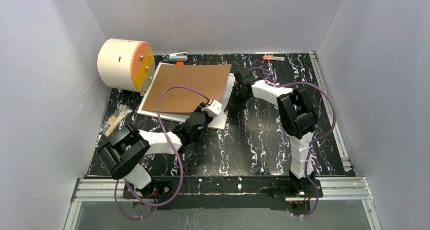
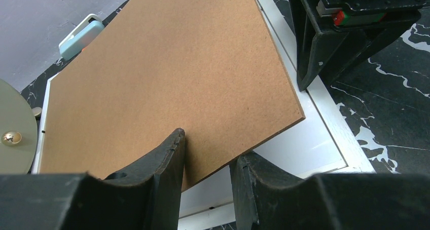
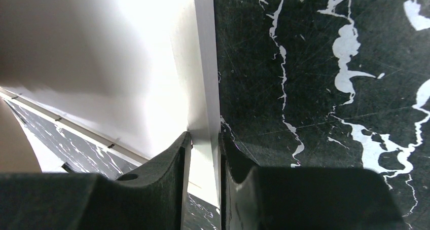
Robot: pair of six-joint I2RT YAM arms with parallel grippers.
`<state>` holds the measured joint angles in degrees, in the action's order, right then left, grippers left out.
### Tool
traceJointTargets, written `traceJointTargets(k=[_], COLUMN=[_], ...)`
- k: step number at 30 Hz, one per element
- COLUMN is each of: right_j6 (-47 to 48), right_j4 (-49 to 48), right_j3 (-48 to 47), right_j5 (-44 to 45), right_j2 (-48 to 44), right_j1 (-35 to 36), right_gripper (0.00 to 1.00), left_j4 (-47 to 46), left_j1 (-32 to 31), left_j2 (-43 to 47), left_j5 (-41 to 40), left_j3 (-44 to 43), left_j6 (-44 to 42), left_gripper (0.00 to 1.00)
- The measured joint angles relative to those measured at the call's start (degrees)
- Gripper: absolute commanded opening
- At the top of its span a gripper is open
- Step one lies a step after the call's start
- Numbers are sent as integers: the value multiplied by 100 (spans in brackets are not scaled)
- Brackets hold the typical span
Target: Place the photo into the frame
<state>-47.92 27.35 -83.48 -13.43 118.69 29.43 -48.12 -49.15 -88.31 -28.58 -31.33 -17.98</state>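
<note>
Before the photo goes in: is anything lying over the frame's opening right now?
Yes. The brown backing board lies skewed over most of the frame, its near edge between the fingers of the left gripper. The right gripper pinches the frame's right rim. The photo is not in view.

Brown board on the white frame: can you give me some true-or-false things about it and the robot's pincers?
1. The flat brown backing board lies over the thin white picture frame. True.
2. The left pincer holds a red ball. False: it grips the brown board's near edge, and the board is tilted up off the frame.
3. The right pincer has one finger on each side of the frame's rim. True.
4. The white round drum with an orange face stands at the table's right side. False: it stands at the far left, beside the frame.
</note>
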Motion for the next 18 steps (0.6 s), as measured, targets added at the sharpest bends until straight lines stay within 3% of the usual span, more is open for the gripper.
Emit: traceJointTargets(k=[7,18], right_j6=[7,-63], right_j4=[-15,-647], right_j3=[7,520], right_j5=[-7,-153], right_j2=[0,-223], right_j1=[0,-83], right_gripper=[12,7], left_j4=[-4,-28], left_j1=[2,7], left_j2=[0,0], left_j5=[-2,0], left_j3=[0,11], left_j6=[4,55], left_gripper=[18,18])
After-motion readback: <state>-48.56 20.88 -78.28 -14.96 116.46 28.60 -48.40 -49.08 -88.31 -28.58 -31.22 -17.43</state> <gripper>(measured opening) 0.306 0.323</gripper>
